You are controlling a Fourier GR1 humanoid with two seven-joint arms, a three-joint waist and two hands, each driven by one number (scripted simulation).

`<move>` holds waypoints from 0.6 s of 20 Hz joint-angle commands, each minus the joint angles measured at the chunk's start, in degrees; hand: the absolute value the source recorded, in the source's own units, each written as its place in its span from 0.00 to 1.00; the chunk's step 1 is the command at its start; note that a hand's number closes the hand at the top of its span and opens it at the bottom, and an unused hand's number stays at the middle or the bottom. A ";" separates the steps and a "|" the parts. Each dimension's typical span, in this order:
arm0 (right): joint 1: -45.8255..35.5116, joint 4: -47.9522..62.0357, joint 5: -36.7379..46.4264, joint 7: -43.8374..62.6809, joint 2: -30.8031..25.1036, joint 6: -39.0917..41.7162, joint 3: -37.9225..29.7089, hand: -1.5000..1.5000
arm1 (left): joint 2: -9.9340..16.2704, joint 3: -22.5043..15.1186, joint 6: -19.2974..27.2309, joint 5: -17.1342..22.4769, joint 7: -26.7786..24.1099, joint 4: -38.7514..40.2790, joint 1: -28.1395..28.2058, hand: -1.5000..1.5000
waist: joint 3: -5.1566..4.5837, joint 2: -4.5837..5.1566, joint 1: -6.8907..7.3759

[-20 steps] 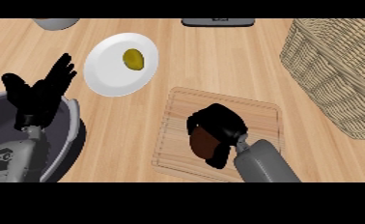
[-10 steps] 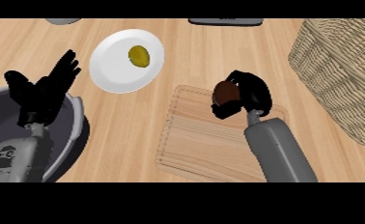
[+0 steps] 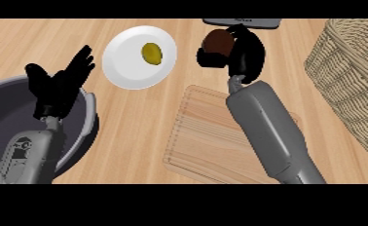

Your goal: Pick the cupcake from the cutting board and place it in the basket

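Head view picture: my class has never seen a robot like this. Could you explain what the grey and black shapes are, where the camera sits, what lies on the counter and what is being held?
The camera looks steeply down from the robot's head, so only its two grey forearms show, each ending in a black hand. The right hand is curled round a brown cupcake and holds it above the wooden counter, beyond the far edge of the cutting board, which has nothing on it. The left hand rests open at the left, fingers up, above a dark grey round pot. Also on the counter: a white plate bearing a small yellow-green item, and a wicker basket at the right edge. A dark object at the top edge is cut off.
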 commanded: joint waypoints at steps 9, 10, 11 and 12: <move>-26.79 16.40 16.48 25.47 0.04 -8.84 2.04 1.00 | 1.09 1.83 0.16 0.09 -0.46 2.25 1.26 0.50 | -0.33 -0.72 -2.81; -27.95 16.84 16.94 25.59 0.04 -7.68 0.03 1.00 | 2.32 2.95 -0.17 0.16 -1.49 2.92 1.69 0.50 | -0.32 -0.79 -3.50; -29.71 19.01 18.45 25.78 0.04 -7.58 -1.25 1.00 | 0.18 1.51 0.64 -0.10 -1.67 0.96 3.72 0.50 | -0.30 -0.84 -3.22; -30.83 18.92 19.65 27.77 0.04 -5.52 -1.64 1.00 | 1.85 2.68 0.19 0.04 -1.78 0.88 4.22 0.50 | -0.30 -1.09 -3.68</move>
